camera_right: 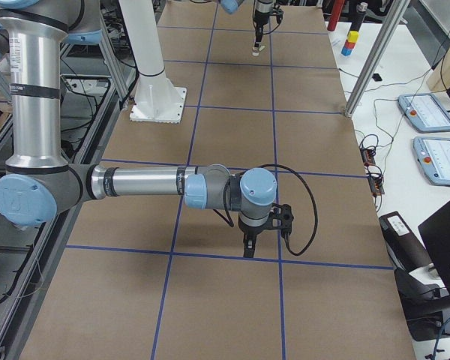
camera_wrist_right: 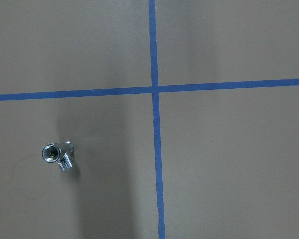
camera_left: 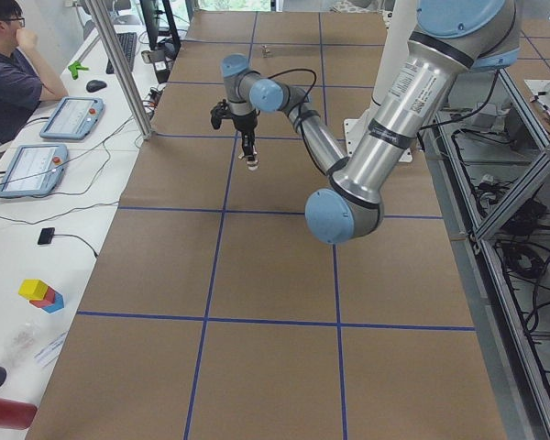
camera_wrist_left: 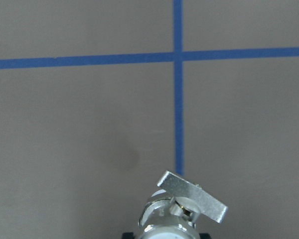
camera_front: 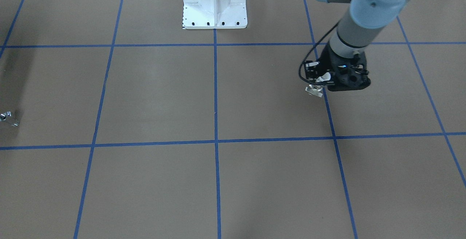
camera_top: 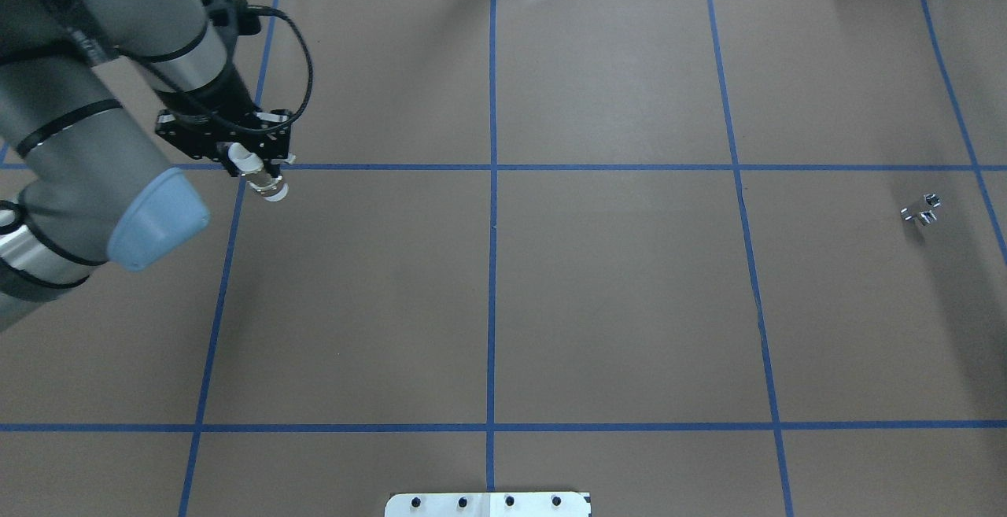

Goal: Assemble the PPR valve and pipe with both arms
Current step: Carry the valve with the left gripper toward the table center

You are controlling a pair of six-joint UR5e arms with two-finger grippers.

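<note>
Fingers of the left gripper (camera_top: 253,168) are clenched on the valve (camera_top: 270,185), gripping it around its middle. The gripper points down, and the valve's white collar end sticks out below the tips. In the left wrist view the valve (camera_wrist_left: 182,211) fills the bottom edge, with its flat lever (camera_wrist_left: 192,195) lying slantwise across the top. The brown counter (camera_wrist_left: 79,124) shows beneath it, and the valve seems to hang clear of the surface. Seen from the front, the gripper (camera_front: 322,80) and valve (camera_front: 314,90) sit just beside a blue tape line (camera_front: 329,115). From overhead they are close to a crossing of two such lines. The left arm (camera_top: 86,131) reaches in from the robot's left side.

The right gripper (camera_right: 249,244) shows only in the side view. It points down well above the counter near a tape line, at the end of the outstretched right arm (camera_right: 135,184). Whether it is released or clenched cannot be told.

The pipe (camera_top: 920,210) lies alone on the counter on the robot's right side, well apart from the valve. The right wrist view looks straight down on the pipe (camera_wrist_right: 60,155), which is silvery with a dark round opening and lies left of a tape line. The front view catches it at the edge (camera_front: 7,117).

A white pedestal (camera_front: 214,6) stands bolted at the robot's side of the counter.
</note>
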